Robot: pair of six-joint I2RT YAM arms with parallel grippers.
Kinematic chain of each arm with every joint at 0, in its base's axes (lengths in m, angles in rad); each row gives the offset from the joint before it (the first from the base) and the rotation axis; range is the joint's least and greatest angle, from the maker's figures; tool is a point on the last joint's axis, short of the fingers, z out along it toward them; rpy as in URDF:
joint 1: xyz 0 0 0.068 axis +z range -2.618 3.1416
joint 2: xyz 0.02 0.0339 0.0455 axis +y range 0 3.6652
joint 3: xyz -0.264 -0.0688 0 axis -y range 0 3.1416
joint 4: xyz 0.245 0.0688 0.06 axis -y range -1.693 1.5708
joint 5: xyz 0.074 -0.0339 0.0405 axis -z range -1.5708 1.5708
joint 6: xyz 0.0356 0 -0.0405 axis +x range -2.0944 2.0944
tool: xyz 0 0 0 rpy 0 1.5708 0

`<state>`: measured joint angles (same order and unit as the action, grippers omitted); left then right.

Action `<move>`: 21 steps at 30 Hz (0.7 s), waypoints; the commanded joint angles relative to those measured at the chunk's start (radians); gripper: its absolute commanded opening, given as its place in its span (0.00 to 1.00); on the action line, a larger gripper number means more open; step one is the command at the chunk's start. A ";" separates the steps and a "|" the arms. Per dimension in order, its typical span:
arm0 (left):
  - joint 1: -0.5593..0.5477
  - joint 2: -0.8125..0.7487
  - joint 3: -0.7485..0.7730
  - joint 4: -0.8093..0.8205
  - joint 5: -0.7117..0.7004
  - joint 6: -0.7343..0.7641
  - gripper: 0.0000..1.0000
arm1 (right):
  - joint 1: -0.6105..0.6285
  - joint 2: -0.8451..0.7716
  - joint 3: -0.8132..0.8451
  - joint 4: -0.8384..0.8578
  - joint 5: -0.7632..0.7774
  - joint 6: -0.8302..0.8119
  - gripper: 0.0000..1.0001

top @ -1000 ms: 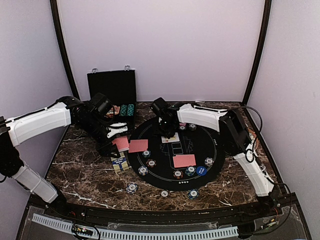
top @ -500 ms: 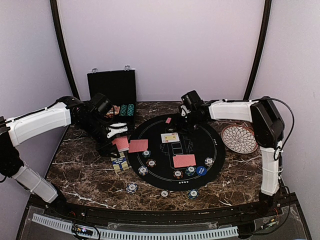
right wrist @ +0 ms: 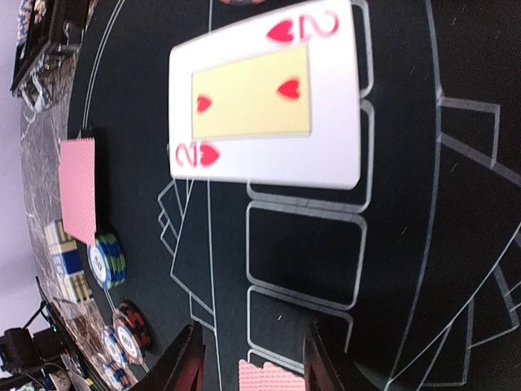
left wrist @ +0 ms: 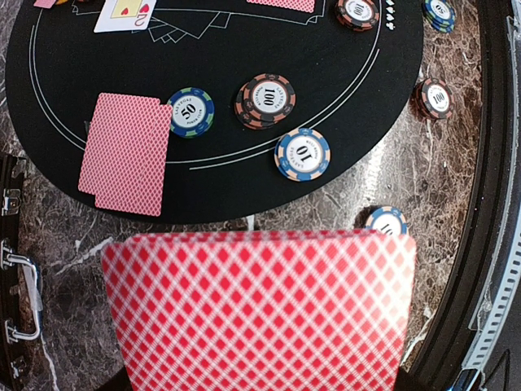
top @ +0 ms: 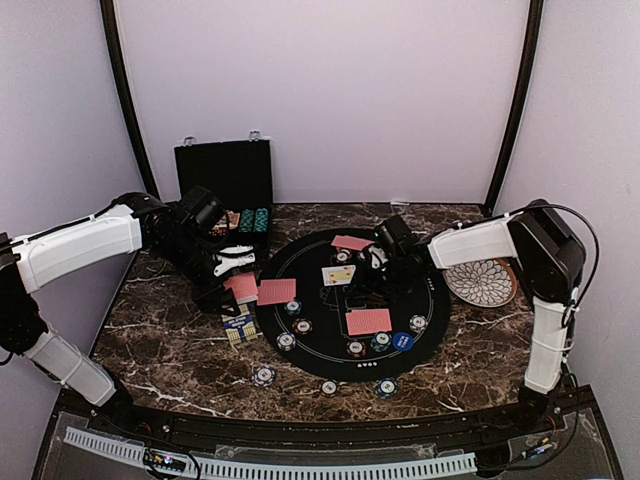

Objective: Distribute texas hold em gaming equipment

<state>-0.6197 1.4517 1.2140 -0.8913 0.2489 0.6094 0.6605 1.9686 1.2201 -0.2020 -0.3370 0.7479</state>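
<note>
Your table carries a round black mat at its middle. The black case stands open off the mat's 10 o'clock, and the patterned plate lies off its 3 o'clock.

Your left gripper hangs at the mat's 9 o'clock edge, jaws clenched on the deck of red-backed cards, which fills the bottom of the left wrist view. Your right gripper hovers low over the mat's centre, jaws released and holding nothing.

Face-down hands lie on the mat at 9, 12 and about 5 o'clock. The two of hearts lies face up near the centre, at one end of the printed card boxes; the boxes beside it are bare. Striped poker chips sit along the near arc from 7 to 4 o'clock, a few on the marble, with the blue marker disc at 5 o'clock.

You look to be laying out the shared cards, with one down. Next, lower the right gripper to the face-down hand at about 5 o'clock.
</note>
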 commanded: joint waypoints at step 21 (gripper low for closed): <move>0.002 -0.036 0.013 -0.018 0.009 0.007 0.00 | 0.105 -0.119 -0.199 0.035 0.068 0.069 0.38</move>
<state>-0.6197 1.4517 1.2140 -0.8917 0.2485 0.6094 0.7547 1.8755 1.0630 -0.1265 -0.2928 0.7979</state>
